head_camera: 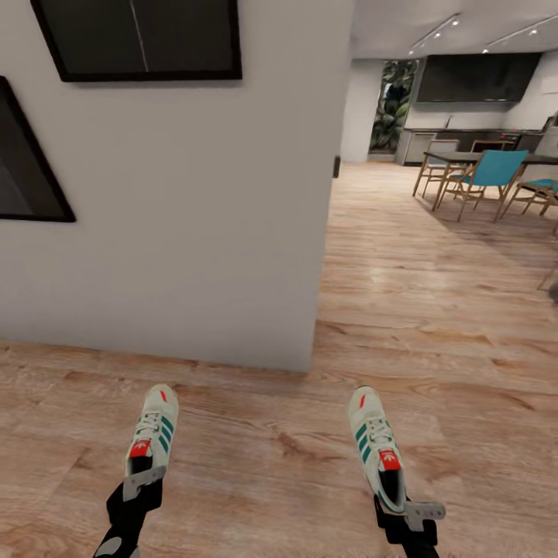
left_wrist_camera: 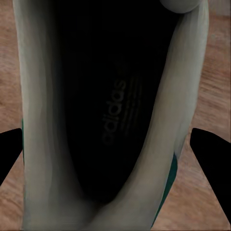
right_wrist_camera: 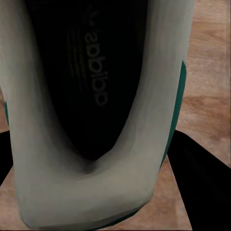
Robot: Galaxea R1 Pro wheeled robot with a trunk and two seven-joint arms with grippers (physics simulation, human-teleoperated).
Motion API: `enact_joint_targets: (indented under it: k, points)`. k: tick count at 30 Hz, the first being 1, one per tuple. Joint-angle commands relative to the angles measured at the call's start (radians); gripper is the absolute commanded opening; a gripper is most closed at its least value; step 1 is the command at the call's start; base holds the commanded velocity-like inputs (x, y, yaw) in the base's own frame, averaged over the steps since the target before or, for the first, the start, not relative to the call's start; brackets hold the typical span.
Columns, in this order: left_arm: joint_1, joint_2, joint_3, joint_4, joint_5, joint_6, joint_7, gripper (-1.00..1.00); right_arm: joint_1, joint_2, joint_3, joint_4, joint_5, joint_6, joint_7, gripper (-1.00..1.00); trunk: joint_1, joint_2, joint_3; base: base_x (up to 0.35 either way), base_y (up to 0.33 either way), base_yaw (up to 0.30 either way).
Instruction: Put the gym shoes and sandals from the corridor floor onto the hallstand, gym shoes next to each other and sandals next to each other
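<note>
I hold one gym shoe in each gripper above the corridor floor. In the head view the left gym shoe, white with green stripes and a red tongue patch, points away from me, and my left gripper is shut on its heel. The right gym shoe points the same way, with my right gripper shut on its heel. The left wrist view looks into the shoe's dark insole between dark fingers. The right wrist view shows the other shoe's heel rim. The two sandals and the hallstand are out of view.
A white wall with dark picture frames stands straight ahead, and its corner ends just beyond the shoes. To the right, wood floor runs back to a dining table with teal chairs.
</note>
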Motion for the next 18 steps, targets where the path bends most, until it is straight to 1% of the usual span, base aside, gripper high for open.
enact_joint_targets:
  k: [1, 3, 6, 9, 10, 11, 12, 14, 18]
  points:
    - [0.0, -0.001, -0.001, 0.0, 0.002, -0.003, 0.0, -1.0, 0.001, -0.001, 0.009, 0.001, -0.007, -0.002, -0.005, -1.0, 0.0, 0.0, -0.001, 0.0, 0.0, -0.3]
    - [0.0, -0.002, -0.001, 0.001, -0.01, -0.003, 0.001, -1.0, 0.003, -0.003, 0.008, 0.001, -0.007, -0.002, -0.006, -1.0, 0.0, 0.0, -0.001, 0.0, 0.0, -0.3]
    - [0.0, -0.002, -0.001, 0.002, -0.012, -0.003, 0.001, -1.0, 0.004, -0.007, 0.007, 0.0, -0.008, -0.002, -0.006, -1.0, 0.0, 0.0, -0.001, 0.0, 0.0, -0.3]
    - [0.0, -0.001, -0.001, 0.002, -0.012, -0.003, 0.001, -1.0, 0.004, -0.033, 0.006, -0.001, -0.009, -0.002, -0.006, -1.0, 0.0, 0.0, -0.001, 0.0, 0.0, -0.3]
    - [0.0, -0.001, -0.001, 0.003, -0.013, -0.003, 0.001, -1.0, 0.004, -0.048, 0.006, 0.0, -0.015, -0.002, -0.006, -1.0, 0.0, 0.0, -0.001, -0.005, 0.0, -0.3]
    - [0.0, -0.001, -0.001, 0.003, -0.013, -0.003, 0.001, -1.0, 0.004, -0.05, 0.006, 0.0, -0.024, -0.002, -0.006, -1.0, 0.0, 0.0, -0.001, -0.049, 0.0, -0.3]
    - [0.0, -0.001, -0.001, 0.003, -0.013, -0.002, 0.001, -1.0, 0.004, -0.051, 0.006, 0.0, -0.03, -0.002, -0.006, -1.0, 0.0, 0.0, -0.001, -0.088, 0.0, -0.3]
    - [0.0, -0.001, -0.001, 0.001, -0.014, -0.002, 0.001, -1.0, 0.004, -0.052, 0.006, 0.001, -0.063, -0.002, -0.005, -1.0, 0.0, 0.0, -0.001, -0.195, 0.0, -0.3]
    - [0.0, -0.001, -0.001, 0.0, -0.014, -0.002, 0.001, -1.0, 0.004, -0.053, 0.006, 0.001, -0.108, -0.002, -0.005, -1.0, 0.0, 0.0, -0.001, -0.273, 0.0, -0.3]
